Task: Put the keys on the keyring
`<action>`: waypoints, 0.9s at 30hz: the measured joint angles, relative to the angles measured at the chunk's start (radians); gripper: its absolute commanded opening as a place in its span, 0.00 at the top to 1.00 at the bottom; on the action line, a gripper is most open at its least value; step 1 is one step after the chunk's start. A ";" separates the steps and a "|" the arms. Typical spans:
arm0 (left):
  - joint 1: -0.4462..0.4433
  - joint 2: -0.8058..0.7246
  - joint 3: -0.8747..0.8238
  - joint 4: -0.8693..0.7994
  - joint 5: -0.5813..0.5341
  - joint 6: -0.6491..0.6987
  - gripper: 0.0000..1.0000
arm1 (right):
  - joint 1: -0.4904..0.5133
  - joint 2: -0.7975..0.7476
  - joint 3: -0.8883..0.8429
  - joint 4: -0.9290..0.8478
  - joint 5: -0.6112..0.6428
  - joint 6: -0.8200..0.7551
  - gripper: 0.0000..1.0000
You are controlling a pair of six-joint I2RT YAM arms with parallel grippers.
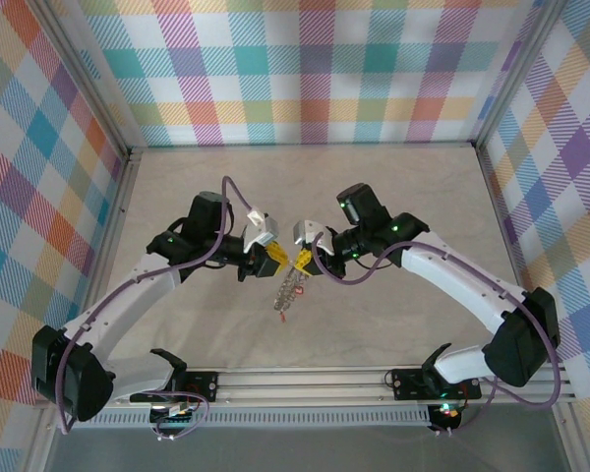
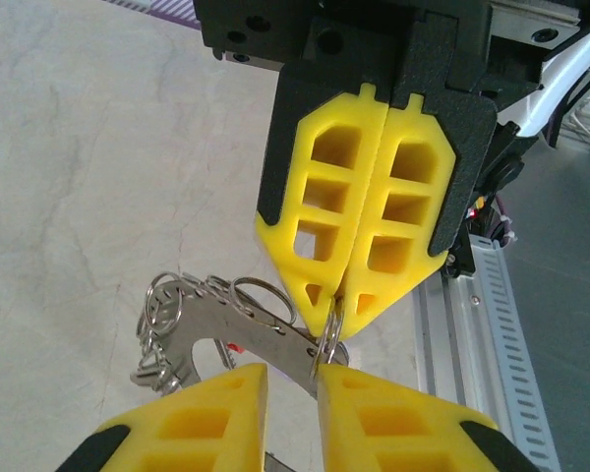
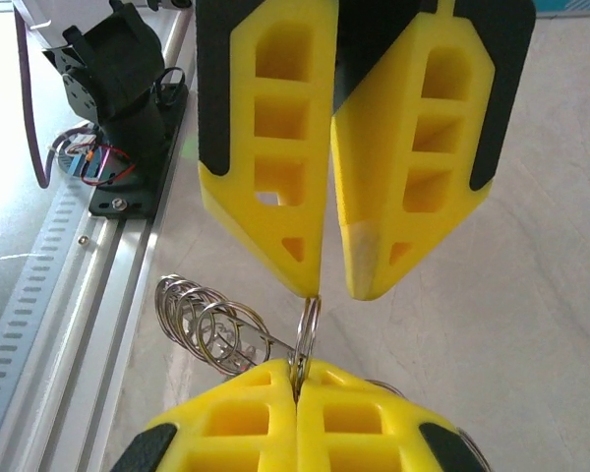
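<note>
The keyring [image 1: 290,290] hangs between the two grippers above the middle of the table. It is a curved metal plate [image 2: 251,329] strung with several split rings [image 3: 211,329]. My right gripper [image 3: 297,369] is shut on one small split ring [image 3: 308,329] at the plate's end, also seen from the left wrist [image 2: 336,307]. My left gripper [image 2: 293,379] faces it tip to tip with its jaws a little apart. That small ring touches one left fingertip [image 3: 310,285] and is not clamped. A small red piece [image 2: 233,347], perhaps a key's head, shows below the plate. The other keys are hidden.
A metal rail [image 1: 374,379] with the arm bases runs along the near edge of the table. Plaid walls [image 1: 305,69] close off the back and both sides. The pale tabletop [image 1: 305,187] lies behind the grippers.
</note>
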 measured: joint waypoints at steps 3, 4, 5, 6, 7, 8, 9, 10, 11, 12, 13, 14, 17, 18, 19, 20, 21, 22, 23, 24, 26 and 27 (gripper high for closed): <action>0.000 0.003 0.005 -0.002 0.000 0.000 0.78 | 0.002 0.008 0.005 -0.003 0.003 0.001 1.00; 0.000 0.007 0.009 -0.006 0.004 0.003 0.76 | 0.002 0.008 0.006 -0.003 0.004 0.001 1.00; -0.001 0.012 0.014 -0.009 0.008 0.008 0.75 | 0.002 0.008 0.006 -0.003 0.004 0.002 1.00; -0.001 0.015 0.018 -0.013 0.014 0.013 0.74 | 0.002 0.008 0.006 -0.003 0.004 0.002 1.00; -0.001 0.018 0.021 -0.016 0.024 0.019 0.74 | 0.002 0.010 0.006 -0.002 0.002 0.002 1.00; -0.005 0.018 0.021 -0.021 0.030 0.027 0.74 | 0.005 0.013 0.010 -0.001 -0.001 0.002 1.00; -0.008 0.018 0.021 -0.029 0.038 0.037 0.74 | 0.008 0.015 0.013 0.003 -0.005 0.002 1.00; -0.012 0.018 0.022 -0.035 0.041 0.045 0.74 | 0.010 0.015 0.013 0.008 -0.006 0.003 1.00; -0.013 0.019 0.026 -0.051 0.046 0.058 0.75 | 0.013 0.015 0.013 0.013 -0.010 0.004 1.00; -0.013 0.022 0.032 -0.066 0.050 0.067 0.75 | 0.014 0.015 0.013 0.016 -0.013 0.005 1.00; -0.013 0.026 0.040 -0.079 0.051 0.074 0.76 | 0.014 0.015 0.013 0.019 -0.014 0.005 1.00; -0.013 0.031 0.048 -0.086 0.054 0.082 0.77 | 0.014 0.015 0.013 0.020 -0.016 0.005 1.00; -0.013 0.034 0.055 -0.090 0.055 0.098 0.92 | 0.017 0.015 0.013 0.021 -0.022 0.005 1.00; -0.013 0.034 0.055 -0.090 0.055 0.095 0.99 | 0.020 0.015 0.013 0.020 -0.023 0.006 1.00; -0.013 0.034 0.055 -0.094 0.058 0.099 1.00 | 0.021 0.015 0.013 0.022 -0.019 0.008 1.00; -0.013 0.033 0.056 -0.096 0.057 0.103 1.00 | 0.021 0.015 0.013 0.021 -0.019 0.010 1.00; -0.013 0.033 0.056 -0.099 0.060 0.109 1.00 | 0.021 0.015 0.013 0.021 -0.019 0.012 1.00; -0.013 0.033 0.056 -0.101 0.062 0.113 1.00 | 0.022 0.015 0.013 0.021 -0.019 0.013 1.00; -0.013 0.033 0.056 -0.103 0.061 0.114 1.00 | 0.022 0.015 0.013 0.020 -0.020 0.014 1.00; -0.013 0.033 0.056 -0.104 0.061 0.116 1.00 | 0.022 0.015 0.013 0.020 -0.020 0.018 1.00; -0.013 0.033 0.056 -0.106 0.056 0.121 1.00 | 0.023 0.015 0.013 0.021 -0.019 0.028 1.00; -0.013 0.032 0.056 -0.106 0.054 0.122 1.00 | 0.023 0.015 0.013 0.022 -0.019 0.031 1.00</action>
